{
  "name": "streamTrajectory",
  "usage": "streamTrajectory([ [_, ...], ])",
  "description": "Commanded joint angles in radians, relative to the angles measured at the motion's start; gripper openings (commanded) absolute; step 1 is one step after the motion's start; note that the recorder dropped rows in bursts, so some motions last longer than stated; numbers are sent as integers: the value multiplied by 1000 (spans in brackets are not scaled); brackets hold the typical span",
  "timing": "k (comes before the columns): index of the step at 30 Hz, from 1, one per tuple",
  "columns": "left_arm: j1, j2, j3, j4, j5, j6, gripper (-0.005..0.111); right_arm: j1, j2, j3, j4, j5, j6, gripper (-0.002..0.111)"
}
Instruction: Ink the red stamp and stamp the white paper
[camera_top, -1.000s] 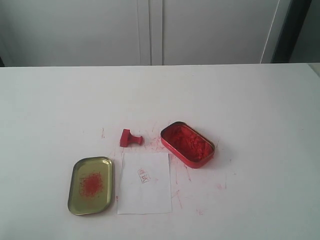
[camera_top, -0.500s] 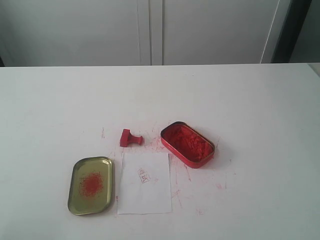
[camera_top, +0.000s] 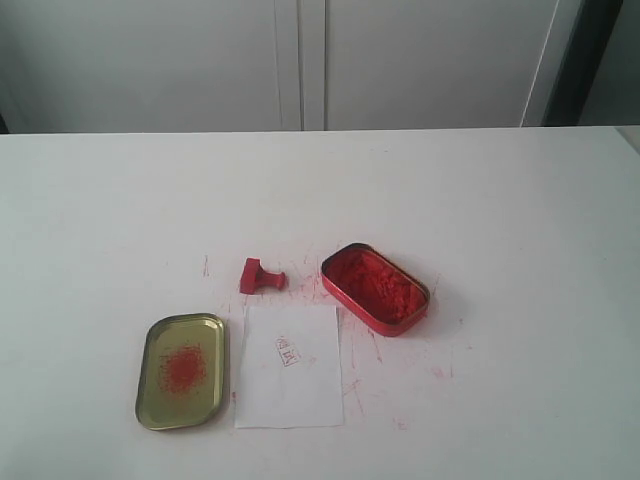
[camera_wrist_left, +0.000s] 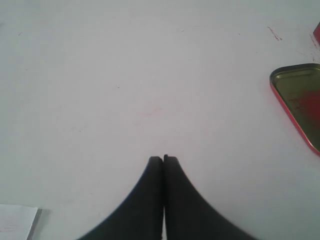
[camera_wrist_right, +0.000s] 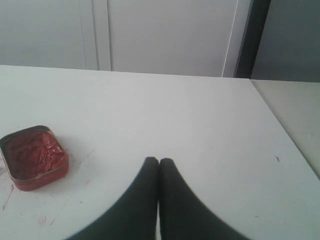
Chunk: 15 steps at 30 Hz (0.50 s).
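Near the middle of the worktop (camera_top: 500, 200), the red stamp (camera_top: 261, 276) lies tipped on its side, just above the upper edge of the white paper (camera_top: 290, 365), which already carries one small red mark. Nothing has shifted over the last second: stamp, paper, red ink tin (camera_top: 375, 288) and gold lid (camera_top: 181, 370) sit where they were, so no new step looks begun. The left fingers (camera_wrist_left: 152, 175) and right fingers (camera_wrist_right: 150, 172) are each pressed together, holding nothing, well apart from the stamp. Open worktop surrounds the cluster; only the tin to the stamp's right and the lid by the paper's left edge crowd an approach.
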Motion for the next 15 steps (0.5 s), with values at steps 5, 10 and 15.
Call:
streamTrajectory([
  [5,-3,-4,7,1,9,-1,0,4,-6,103,-1,-65,-12,0],
  [10,-3,-4,7,1,9,-1,0,4,-6,154,-1,-71,-12,0],
  [15,-3,-4,7,1,9,-1,0,4,-6,154,-3,-84,-12,0],
])
